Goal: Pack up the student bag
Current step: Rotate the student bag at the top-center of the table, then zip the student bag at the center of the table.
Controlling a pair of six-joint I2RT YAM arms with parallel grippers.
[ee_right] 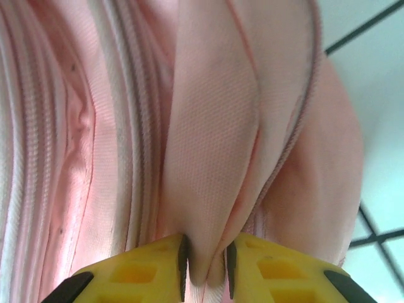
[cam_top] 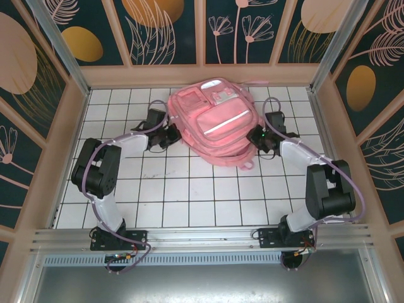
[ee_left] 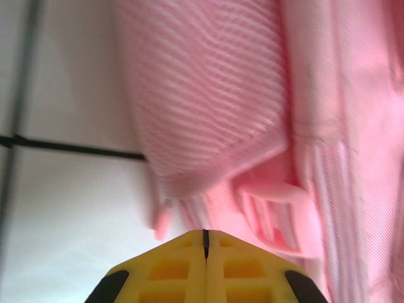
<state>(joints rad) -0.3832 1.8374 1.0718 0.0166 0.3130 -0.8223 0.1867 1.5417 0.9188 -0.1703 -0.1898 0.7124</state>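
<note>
The student bag (cam_top: 218, 126), a large soft pink backpack, lies flat on the white tiled table (cam_top: 189, 189) at the back middle, with its pale stripe and front pockets facing up. My left gripper (cam_top: 169, 136) is at the bag's left edge. In the left wrist view its yellow fingers (ee_left: 205, 235) are shut tip to tip with nothing seen between them. The pink fabric and a strap loop (ee_left: 214, 95) lie just beyond them. My right gripper (cam_top: 260, 136) is at the bag's right edge, part open around a fold of the bag's fabric (ee_right: 208, 139) that stands between its fingers (ee_right: 205, 255).
Wooden-framed patterned walls (cam_top: 202, 72) close in the table at the back and both sides, close behind the bag. An aluminium rail (cam_top: 202, 237) carries both arm bases along the near edge. White tiles with dark grout lines (ee_left: 63, 208) show beside the bag.
</note>
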